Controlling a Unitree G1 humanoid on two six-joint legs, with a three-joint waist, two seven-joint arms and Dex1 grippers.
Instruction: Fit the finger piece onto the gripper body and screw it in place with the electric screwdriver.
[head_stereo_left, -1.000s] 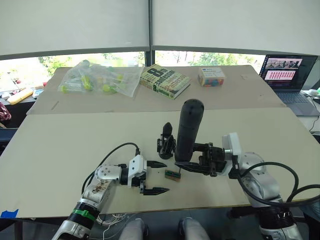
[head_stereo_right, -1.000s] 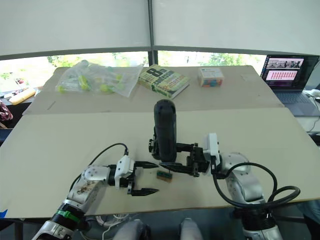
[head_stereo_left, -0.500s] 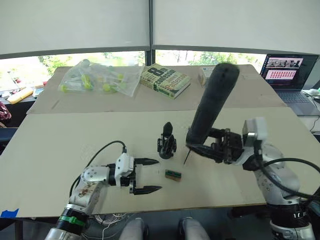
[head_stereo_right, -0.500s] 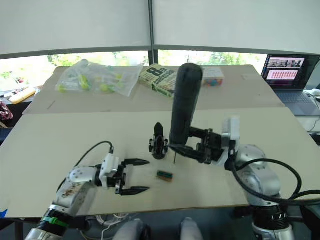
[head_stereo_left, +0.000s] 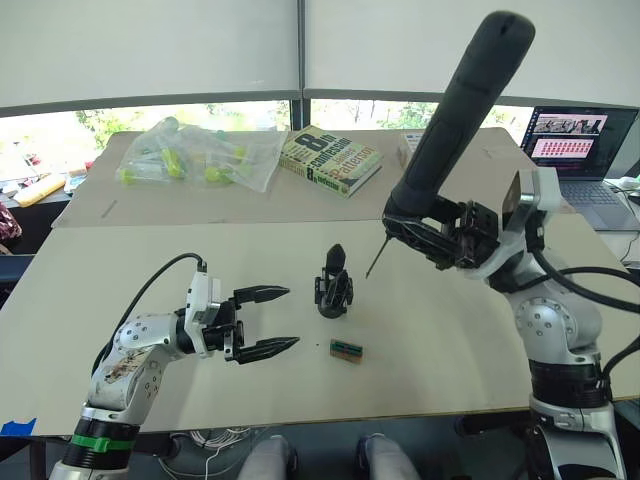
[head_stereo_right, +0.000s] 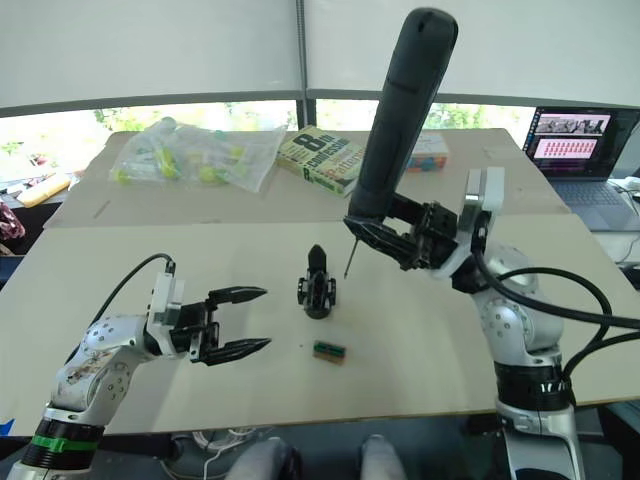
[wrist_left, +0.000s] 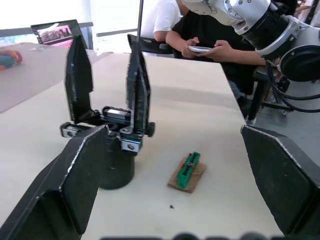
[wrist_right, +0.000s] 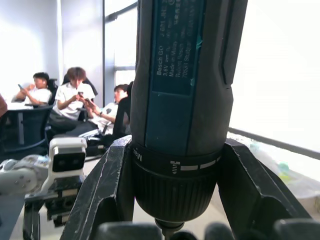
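1. Right gripper (head_stereo_left: 425, 232): clamped low on the electric screwdriver (head_stereo_left: 455, 118), held tilted, bit (head_stereo_left: 373, 261) in air beside the gripper body (head_stereo_left: 333, 288). Risk: top-heavy tool may slip or swing.
2. Gripper body: upright on table (head_stereo_left: 150, 270). Risk: an off-axis bit could topple it.
3. Left gripper (head_stereo_left: 272, 319): spread wide, empty, near green block (head_stereo_left: 346, 349).
4. Finger piece: cannot be told apart; an unseated piece would misalign the screw.

The electric screwdriver (wrist_right: 187, 100) carries "Bosch GO 3.6V"; the book (head_stereo_left: 330, 160) cover shows a large "8".
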